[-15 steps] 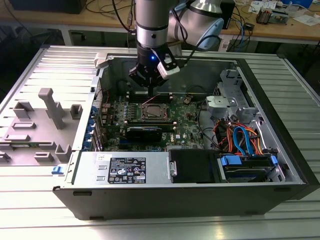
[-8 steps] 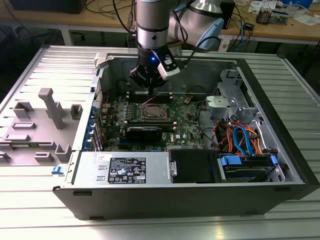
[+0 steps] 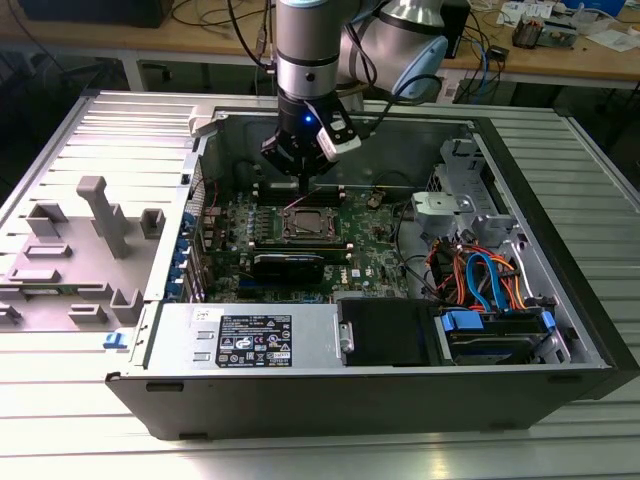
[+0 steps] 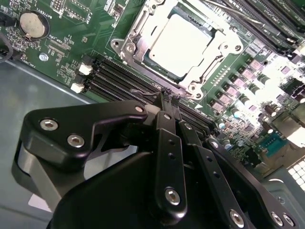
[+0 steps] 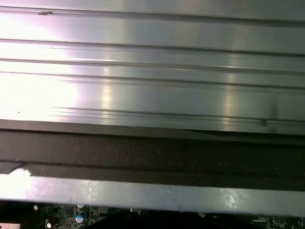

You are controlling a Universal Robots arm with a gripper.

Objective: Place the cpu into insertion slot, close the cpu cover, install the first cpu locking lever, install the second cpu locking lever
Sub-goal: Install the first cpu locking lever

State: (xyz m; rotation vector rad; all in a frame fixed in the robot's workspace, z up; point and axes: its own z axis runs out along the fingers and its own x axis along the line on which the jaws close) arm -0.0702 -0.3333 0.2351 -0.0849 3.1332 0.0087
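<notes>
The gripper [image 4: 166,94] points down into the open computer case [image 3: 560,260]. Its jaws are drawn together with no gap visible between the black fingertips. A thin wire locking lever [image 4: 143,92] ends right at the fingertips; whether it is clamped between them cannot be determined.

Just beyond the tips is the processor socket. The cpu [image 4: 178,40] is seated in the socket with its dull silver top facing up. The cpu cover [image 4: 228,40] lies flat over it, and its square window frames the chip.

Black memory slots [image 4: 114,76] run between the socket and the gripper, and more run along the socket's far side. A round coin cell battery [image 4: 32,25] sits on the green motherboard [image 4: 71,47], well apart from the socket.

In the exterior view the arm descends from above onto the socket area. The power supply [image 3: 255,340] occupies the near edge of the case. Orange and blue cables [image 3: 480,275] are bundled at the exterior view's right. A grey plastic fixture [image 3: 100,215] stands on the ribbed metal table [image 3: 60,400], beside the case at the exterior view's left.
</notes>
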